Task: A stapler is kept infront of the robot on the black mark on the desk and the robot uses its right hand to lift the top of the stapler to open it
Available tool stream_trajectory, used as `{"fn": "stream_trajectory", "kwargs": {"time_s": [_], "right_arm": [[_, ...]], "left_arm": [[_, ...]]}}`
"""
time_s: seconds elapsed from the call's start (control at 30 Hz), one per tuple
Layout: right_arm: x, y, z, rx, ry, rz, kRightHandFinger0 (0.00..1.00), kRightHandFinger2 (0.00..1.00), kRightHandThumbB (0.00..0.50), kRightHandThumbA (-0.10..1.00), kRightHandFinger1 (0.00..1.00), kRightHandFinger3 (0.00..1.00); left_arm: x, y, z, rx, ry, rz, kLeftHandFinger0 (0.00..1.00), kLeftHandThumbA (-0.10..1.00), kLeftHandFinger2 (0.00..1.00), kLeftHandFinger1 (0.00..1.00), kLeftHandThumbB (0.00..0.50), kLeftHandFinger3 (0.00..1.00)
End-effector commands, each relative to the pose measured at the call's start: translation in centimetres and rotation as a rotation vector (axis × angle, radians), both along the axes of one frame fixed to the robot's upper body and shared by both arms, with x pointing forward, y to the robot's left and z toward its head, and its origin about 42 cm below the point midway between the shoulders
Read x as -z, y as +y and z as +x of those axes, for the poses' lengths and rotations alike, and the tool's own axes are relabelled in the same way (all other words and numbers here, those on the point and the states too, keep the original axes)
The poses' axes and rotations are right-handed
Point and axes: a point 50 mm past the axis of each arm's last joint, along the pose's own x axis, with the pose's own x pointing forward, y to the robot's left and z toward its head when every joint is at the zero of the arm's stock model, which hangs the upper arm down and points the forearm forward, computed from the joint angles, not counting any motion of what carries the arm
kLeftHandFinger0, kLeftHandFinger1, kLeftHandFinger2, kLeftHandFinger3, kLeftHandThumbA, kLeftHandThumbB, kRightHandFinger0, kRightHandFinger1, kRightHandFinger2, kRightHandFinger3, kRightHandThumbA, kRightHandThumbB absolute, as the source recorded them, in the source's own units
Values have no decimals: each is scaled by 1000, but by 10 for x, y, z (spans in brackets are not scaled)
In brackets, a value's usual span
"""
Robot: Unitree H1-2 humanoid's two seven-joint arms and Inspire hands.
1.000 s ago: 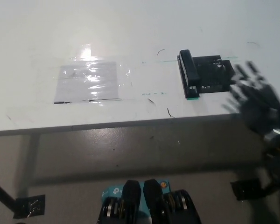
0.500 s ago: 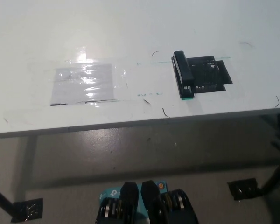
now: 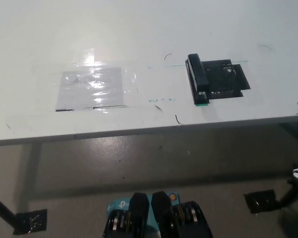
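Floor (image 3: pixel 139 158) fills the near strip below the desk edge, with a dark foot plate (image 3: pixel 260 201) at lower right; neither hand is fully in view, with part of the right one at the right edge, so their state cannot be told; farther up, the white desk (image 3: pixel 139 29) carries a taped clear sheet (image 3: pixel 93 88) at left; the black stapler (image 3: pixel 198 78) lies closed along the left edge of the black mark (image 3: pixel 227 79), untouched.
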Motion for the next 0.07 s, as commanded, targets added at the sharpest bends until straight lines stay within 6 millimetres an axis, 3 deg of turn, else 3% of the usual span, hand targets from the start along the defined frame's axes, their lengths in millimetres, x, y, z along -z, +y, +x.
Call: {"fn": "stream_trajectory", "kwargs": {"time_s": [0.0,0.03], "right_arm": [[-19,8,13,-87,-226,-211,390,498,40,568,424,642],[-19,8,13,-87,-226,-211,390,498,40,568,424,642]], "left_arm": [[-16,11,3,-5,-42,36,268,866,584,431,0,720],[-16,11,3,-5,-42,36,268,866,584,431,0,720]]}}
